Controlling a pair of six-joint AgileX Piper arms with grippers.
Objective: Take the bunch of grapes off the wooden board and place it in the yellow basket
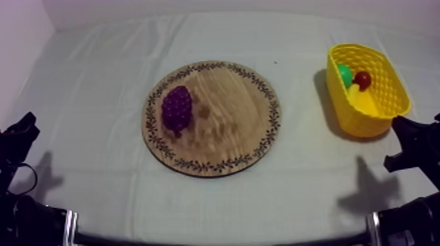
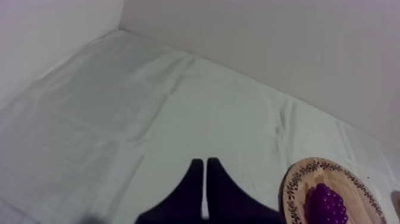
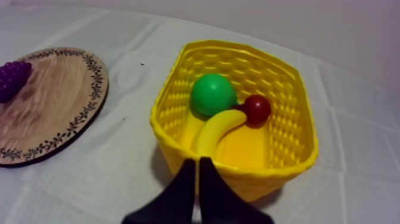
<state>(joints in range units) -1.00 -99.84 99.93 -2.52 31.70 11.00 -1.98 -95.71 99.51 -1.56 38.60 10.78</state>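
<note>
**Grapes on the board's left side, basket at far right**

In the top view the bunch of grapes [image 1: 177, 108] lies on the left part of the round wooden board [image 1: 242, 124], at the centre of the frame. Its long axis runs roughly from the top of the frame to the bottom. The left gripper [image 1: 21, 134] rests at the lower left edge and the right gripper [image 1: 414, 139] at the lower right. By this layout the left arm looks nearer the grapes. The yellow basket [image 1: 395, 85] stands at the upper right, just beside the right gripper and well apart from the board.

The left wrist view shows its fingers pressed together into an empty wedge, with the grapes off beyond them on the board. The right wrist view shows the same clenched, empty wedge at the basket's near wall. It also shows what the basket holds more clearly: a banana [image 3: 217, 130], a green fruit [image 3: 213, 94] and a small red fruit [image 3: 257, 109].
</note>
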